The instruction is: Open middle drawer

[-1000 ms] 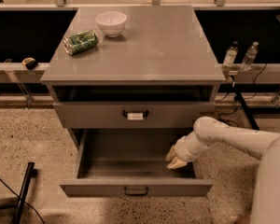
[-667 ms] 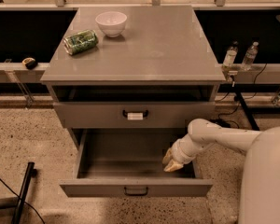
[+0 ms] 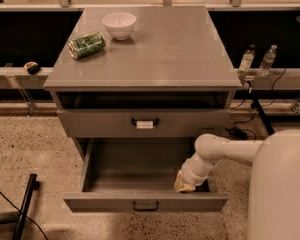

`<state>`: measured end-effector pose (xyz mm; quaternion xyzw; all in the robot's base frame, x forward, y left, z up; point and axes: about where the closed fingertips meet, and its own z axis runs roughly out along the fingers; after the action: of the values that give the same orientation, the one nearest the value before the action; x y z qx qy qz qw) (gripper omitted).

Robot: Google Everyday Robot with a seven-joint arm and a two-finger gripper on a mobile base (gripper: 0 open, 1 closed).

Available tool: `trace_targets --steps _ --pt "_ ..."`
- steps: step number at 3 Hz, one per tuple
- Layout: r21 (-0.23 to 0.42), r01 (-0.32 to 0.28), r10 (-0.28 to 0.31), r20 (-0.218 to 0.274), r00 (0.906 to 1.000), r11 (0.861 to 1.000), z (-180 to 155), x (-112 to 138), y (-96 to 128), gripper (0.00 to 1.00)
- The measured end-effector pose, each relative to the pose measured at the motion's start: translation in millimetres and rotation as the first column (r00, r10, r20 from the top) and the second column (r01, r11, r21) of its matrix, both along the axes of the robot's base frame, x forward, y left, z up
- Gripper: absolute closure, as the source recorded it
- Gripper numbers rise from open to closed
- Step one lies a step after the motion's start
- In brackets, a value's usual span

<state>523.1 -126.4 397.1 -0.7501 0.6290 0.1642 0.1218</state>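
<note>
The middle drawer (image 3: 115,202) is a wide grey drawer with a plain black loop handle (image 3: 145,205). It stands pulled far out, showing its grey box interior (image 3: 135,169). My white arm (image 3: 225,151) reaches in from the right. My gripper (image 3: 185,184) is down inside the drawer at its right front corner, just behind the drawer front. The drawer above (image 3: 100,124) has a black handle with a white tag (image 3: 145,123) and stands slightly out, with a dark gap above it.
A white bowl (image 3: 119,25) and a green can on its side (image 3: 86,45) are on the grey cabinet top (image 3: 170,49). Two bottles (image 3: 257,60) stand on a ledge at the right. A black bar (image 3: 24,204) lies on the speckled floor at the left.
My gripper has moved a little left and toward the drawer front inside the open drawer. The drawer has stayed pulled out.
</note>
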Motion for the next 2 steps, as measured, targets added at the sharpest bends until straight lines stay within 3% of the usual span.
trace_targets --steps 2 --pt "-0.019 -0.043 0.04 -0.121 0.9919 0.999 10 -48 -5 0.65"
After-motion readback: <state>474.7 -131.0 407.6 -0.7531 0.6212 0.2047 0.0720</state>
